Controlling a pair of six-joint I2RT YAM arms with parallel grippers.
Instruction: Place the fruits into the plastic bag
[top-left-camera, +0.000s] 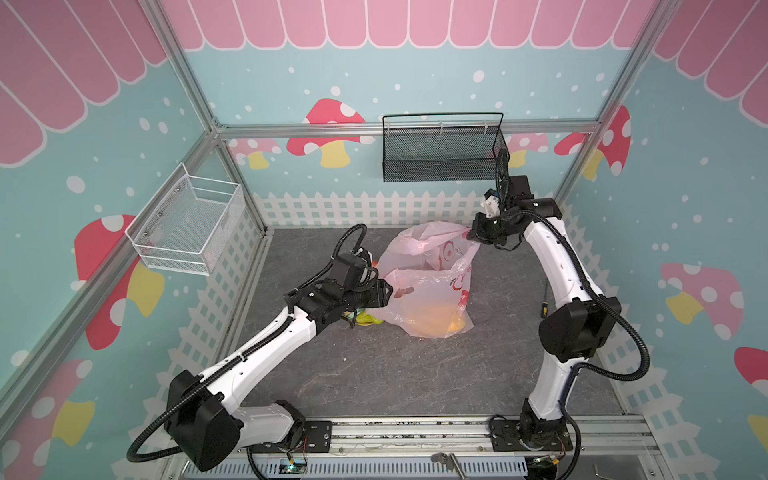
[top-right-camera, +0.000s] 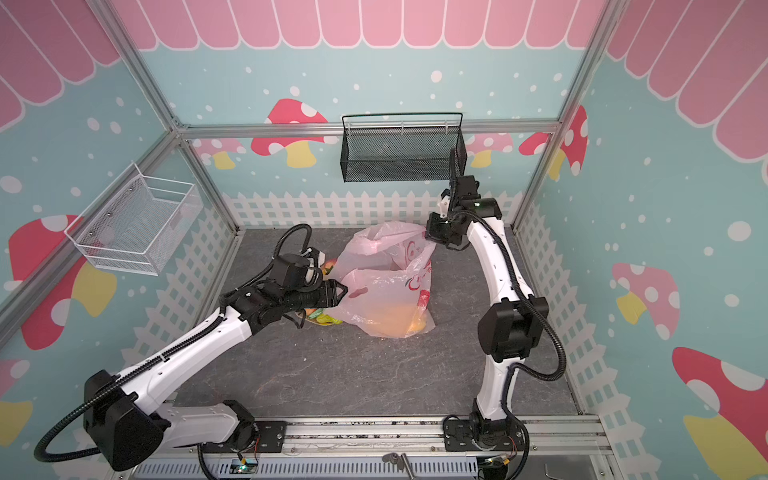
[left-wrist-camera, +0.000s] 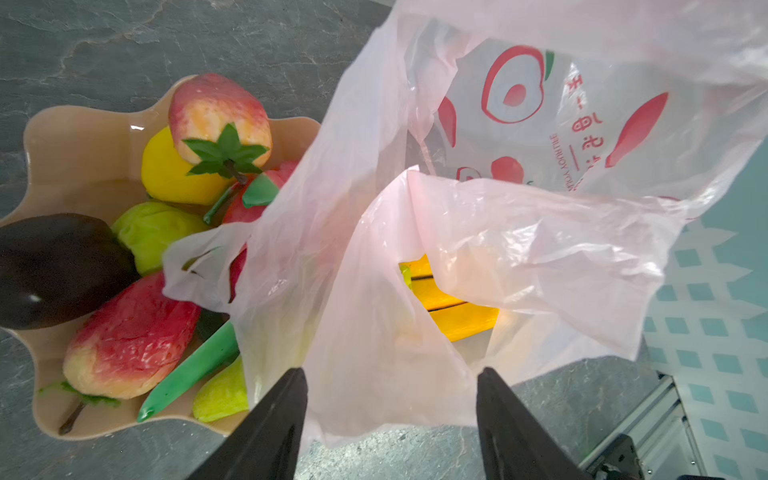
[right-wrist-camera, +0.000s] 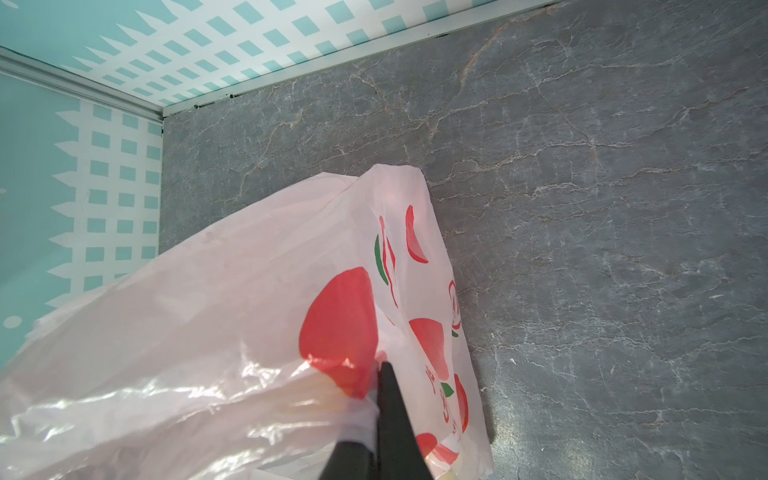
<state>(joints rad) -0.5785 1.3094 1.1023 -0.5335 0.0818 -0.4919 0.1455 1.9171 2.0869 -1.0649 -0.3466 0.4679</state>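
White wire basket (top-left-camera: 183, 224): hangs on the left wall. Tan dish (left-wrist-camera: 83, 158): sits on the grey table (top-left-camera: 374, 374) and holds fruits (left-wrist-camera: 133, 340), red-and-cream, yellow, green and one dark brown. In both top views the left arm hides most of it.

Left gripper (left-wrist-camera: 390, 374): jaws well apart, either side of a loose fold of bag film, clamping nothing.

Plastic bag (top-left-camera: 428, 291): stands just right of the dish, mouth gaping, one handle draped over the fruits. A yellow banana bunch (left-wrist-camera: 449, 303) lies inside at the bottom. The print shows red peach pictures with green leaves. The small red lettering is seen reversed through the film and is not legible.

Black mesh basket (top-left-camera: 440, 153): hangs on the back wall.

Right gripper (right-wrist-camera: 380, 365): jaws closed on the bag's far rim, holding it raised.
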